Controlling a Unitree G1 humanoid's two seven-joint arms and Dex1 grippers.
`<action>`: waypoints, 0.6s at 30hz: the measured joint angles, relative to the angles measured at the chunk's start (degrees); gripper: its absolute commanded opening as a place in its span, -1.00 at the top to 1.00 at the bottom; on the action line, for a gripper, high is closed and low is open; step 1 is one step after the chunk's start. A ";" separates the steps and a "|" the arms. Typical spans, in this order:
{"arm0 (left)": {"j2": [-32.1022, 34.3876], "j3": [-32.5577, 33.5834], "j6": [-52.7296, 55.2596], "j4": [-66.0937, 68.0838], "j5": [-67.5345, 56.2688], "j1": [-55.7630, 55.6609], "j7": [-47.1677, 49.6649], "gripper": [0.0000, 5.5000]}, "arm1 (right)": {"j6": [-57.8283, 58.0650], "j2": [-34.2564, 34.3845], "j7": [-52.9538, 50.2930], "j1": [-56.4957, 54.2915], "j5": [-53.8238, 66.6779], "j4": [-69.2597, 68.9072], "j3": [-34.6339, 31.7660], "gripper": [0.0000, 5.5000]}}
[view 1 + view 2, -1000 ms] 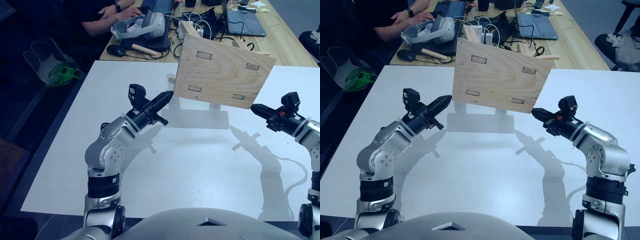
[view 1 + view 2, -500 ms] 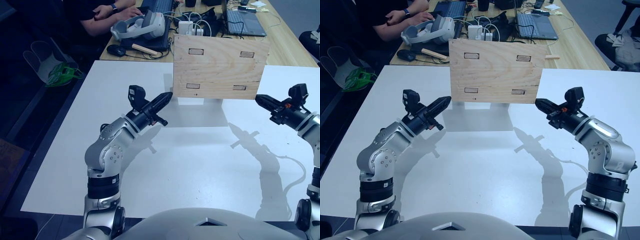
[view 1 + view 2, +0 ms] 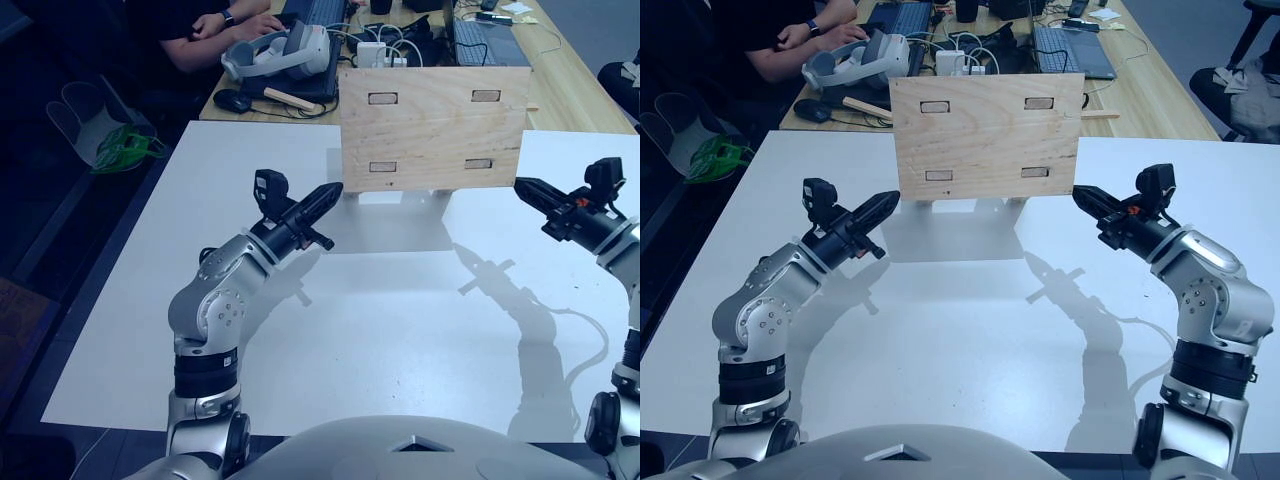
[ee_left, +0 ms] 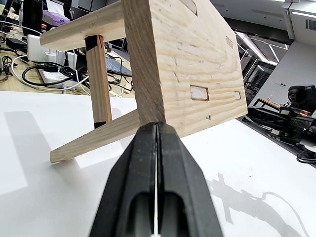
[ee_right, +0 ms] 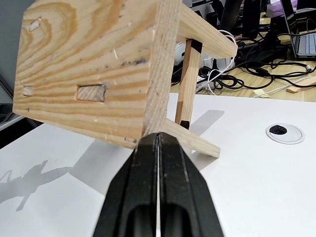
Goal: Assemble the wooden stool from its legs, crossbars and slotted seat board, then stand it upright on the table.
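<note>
Levelled since a second ago, the seat board (image 3: 432,125) has swung from a skewed tilt to hold its lower long edge level, and the right pincer (image 3: 522,186) has risen a little; the left pincer (image 3: 328,195) has hardly shifted. Assembled, the stool is tilted, its seat held up off the white tabletop (image 3: 380,330), slotted seat face toward the robot and legs pointing away; each lower leg (image 4: 94,143) slopes down toward the surface, with a crossbar (image 4: 100,84) rising from it. The board's long axis runs straight across between the two pincers; each tip sits just beside a lower corner, left at the left corner, right at the right, both touching the board. Both pincers are closed and together hold up the stool between their tips. Standing it upright likely means raising that lower edge evenly from both ends, neither arm being clearly nearer.
</note>
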 measured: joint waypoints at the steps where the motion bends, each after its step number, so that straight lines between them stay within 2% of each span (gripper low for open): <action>1: 0.00 0.07 0.03 -0.10 -0.02 -0.10 0.08 0.98 | 0.02 0.06 -0.03 0.00 0.25 -0.07 -0.11 1.00; 18: -0.58 2.00 0.43 -1.24 -5.54 -2.87 2.38 0.98 | 0.88 0.55 -2.82 -2.57 5.18 -0.51 -2.22 1.00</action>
